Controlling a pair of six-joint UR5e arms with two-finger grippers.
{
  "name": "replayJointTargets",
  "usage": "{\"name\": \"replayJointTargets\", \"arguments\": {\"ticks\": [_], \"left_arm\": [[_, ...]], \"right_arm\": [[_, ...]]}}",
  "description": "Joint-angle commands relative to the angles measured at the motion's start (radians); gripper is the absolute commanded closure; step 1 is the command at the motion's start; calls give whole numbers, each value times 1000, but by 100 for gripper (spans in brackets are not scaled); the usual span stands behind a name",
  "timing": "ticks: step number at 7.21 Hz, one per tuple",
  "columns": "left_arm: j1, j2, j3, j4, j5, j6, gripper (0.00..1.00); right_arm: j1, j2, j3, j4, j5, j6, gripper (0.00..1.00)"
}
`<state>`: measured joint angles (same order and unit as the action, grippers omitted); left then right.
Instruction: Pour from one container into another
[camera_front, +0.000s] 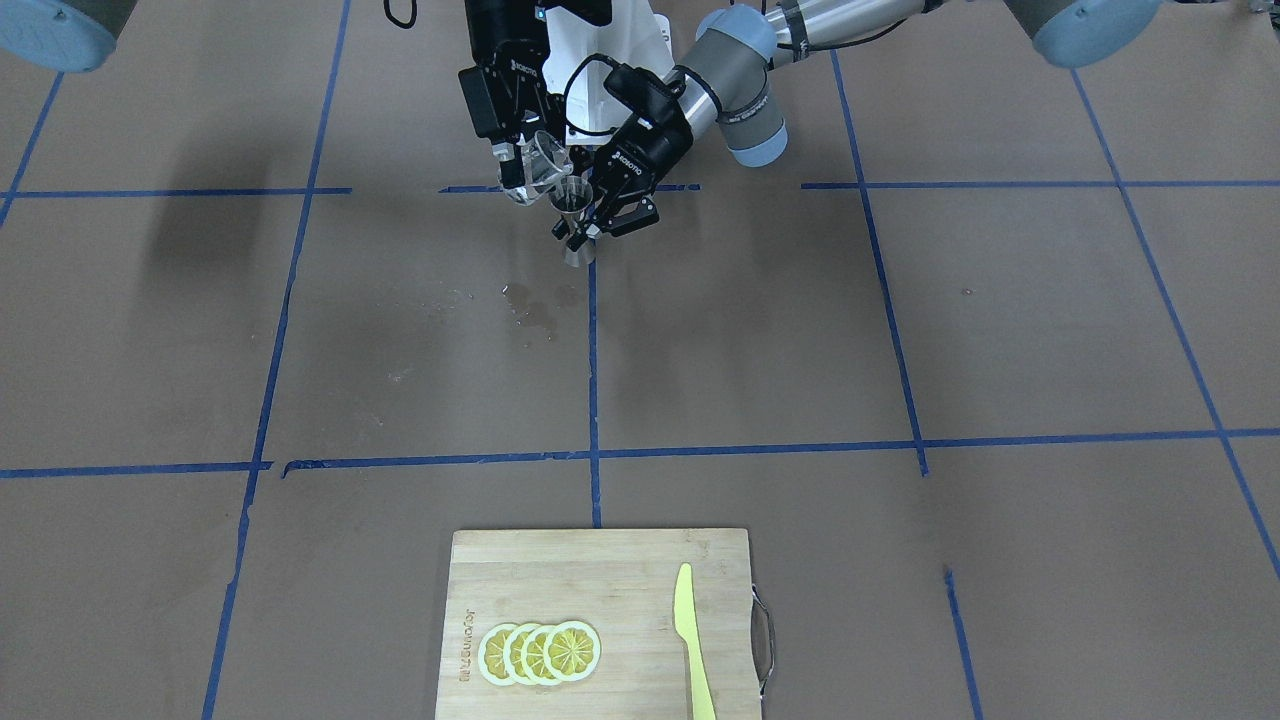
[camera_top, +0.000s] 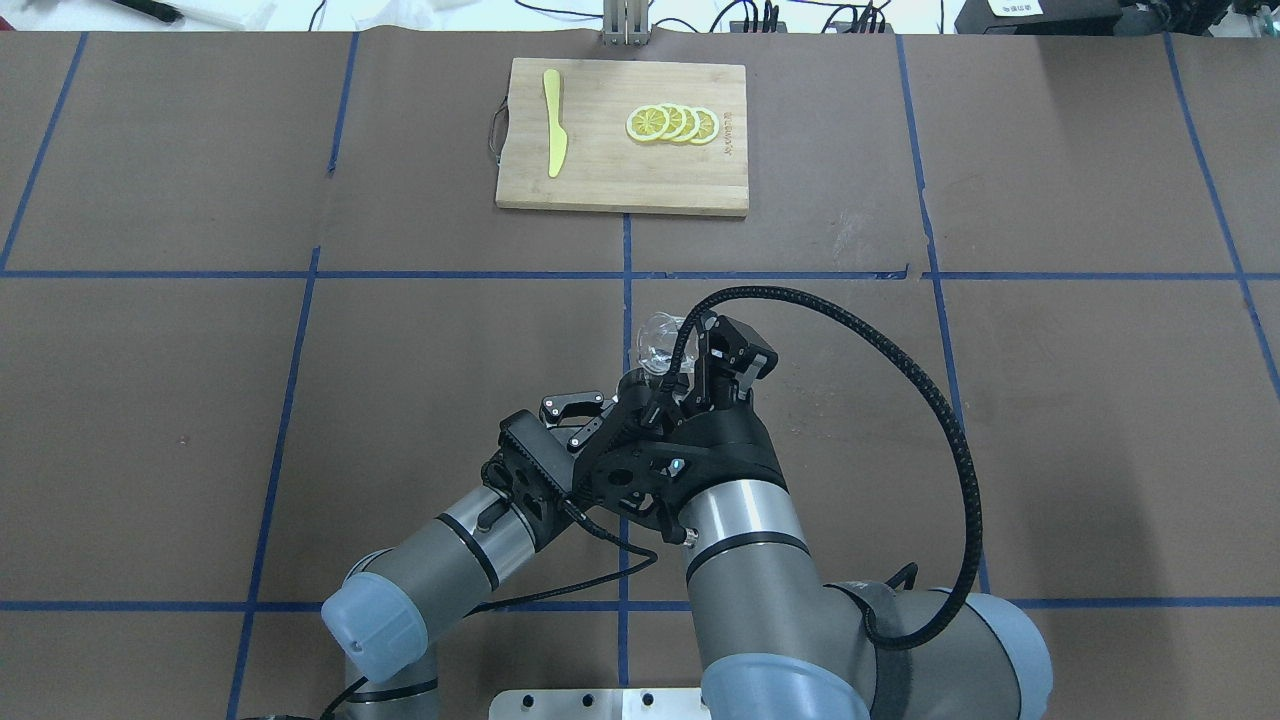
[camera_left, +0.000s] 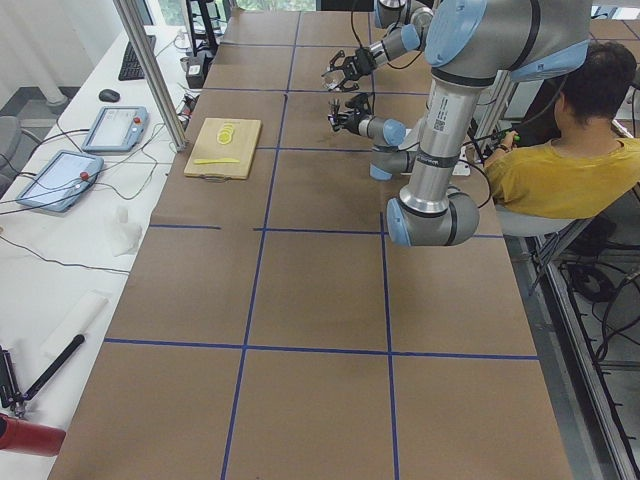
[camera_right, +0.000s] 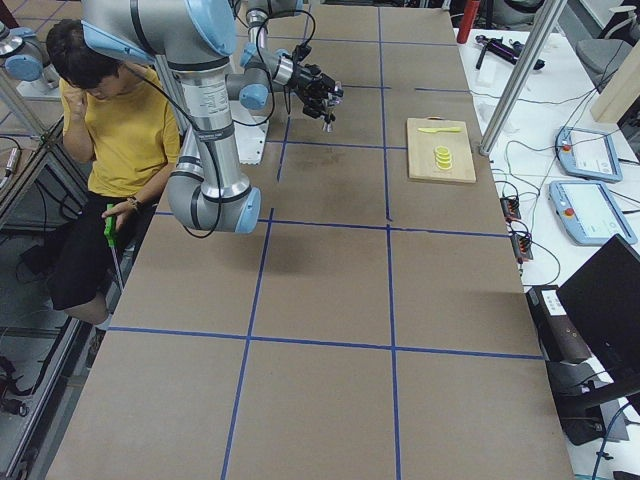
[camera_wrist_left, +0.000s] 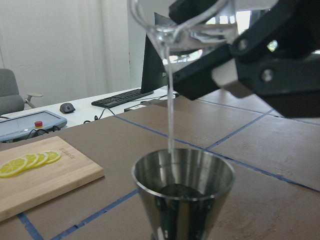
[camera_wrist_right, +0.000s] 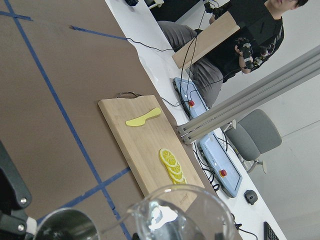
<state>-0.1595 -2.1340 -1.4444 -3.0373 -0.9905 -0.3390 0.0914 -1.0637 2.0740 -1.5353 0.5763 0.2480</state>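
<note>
The clear glass cup (camera_front: 545, 160) is tilted, with my right gripper (camera_front: 518, 182) shut on it above the table's robot side. Just below its lip the steel hourglass jigger (camera_front: 575, 215) stands upright in the air, held at its waist by my left gripper (camera_front: 585, 228). In the left wrist view a thin stream of clear liquid (camera_wrist_left: 170, 110) runs from the glass cup (camera_wrist_left: 175, 30) into the jigger's open top cone (camera_wrist_left: 182, 175). The right wrist view shows the glass cup's rim (camera_wrist_right: 175, 212) and the jigger (camera_wrist_right: 65, 225) at the bottom edge. From overhead the glass cup (camera_top: 660, 340) shows past the right wrist.
Wet spots (camera_front: 530, 305) mark the brown paper below the grippers. At the far edge lies a wooden cutting board (camera_front: 600, 570) with several lemon slices (camera_front: 540, 652) and a yellow knife (camera_front: 692, 640). A person in a yellow shirt (camera_left: 570, 165) sits behind the robot.
</note>
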Motion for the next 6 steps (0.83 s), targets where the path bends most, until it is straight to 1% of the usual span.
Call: {"name": "replayJointTargets", "arguments": {"ticks": [1, 6], "left_arm": [[0, -3, 1, 2, -1, 0, 100], [0, -10, -1, 0, -1, 32, 100]], "right_arm": [[-1, 5, 1, -8, -4, -41, 100], [4, 8, 3, -11, -10, -110, 100]]}}
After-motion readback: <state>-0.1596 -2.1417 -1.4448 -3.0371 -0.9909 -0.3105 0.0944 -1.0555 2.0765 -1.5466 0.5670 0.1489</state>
